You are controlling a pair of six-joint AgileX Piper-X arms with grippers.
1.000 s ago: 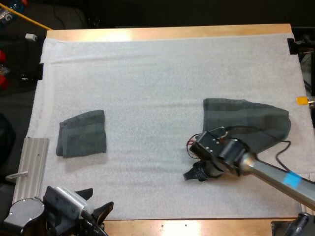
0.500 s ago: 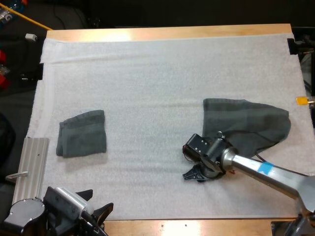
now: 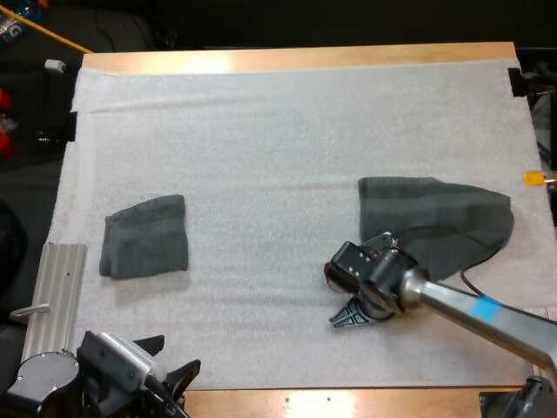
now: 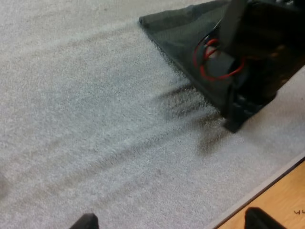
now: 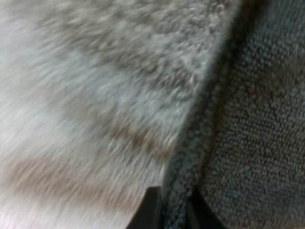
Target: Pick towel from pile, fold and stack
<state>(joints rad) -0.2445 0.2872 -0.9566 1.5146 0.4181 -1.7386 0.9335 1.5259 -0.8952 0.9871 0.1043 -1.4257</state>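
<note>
R gripper (image 3: 352, 315): fingers (image 5: 151, 210) are clamping the loose towel's (image 3: 435, 218) dark hem from both sides, low over the mat at the towel's near-left corner.
L gripper (image 3: 174, 366): fingers are standing wide apart w/ nothing between them, waiting at the table's near-left edge.
Loose towel: lying part-spread on the right side of the mat.
Folded towel (image 3: 144, 237): lying on the left, well apart from the loose one.
Risk: grip is taking only the thin hem, so a quick pull could be slipping it free. Fuzzy mat could also be dragging on the cloth, bunching it & skewing the fold.
Surface: white mat (image 3: 278, 131), soft & nappy, is covering most of the wooden table (image 3: 296, 59). Ribbed metal plate (image 3: 57, 296) is sitting at the near left.
Room: dark space (image 3: 348, 22) is lying beyond the far edge.
</note>
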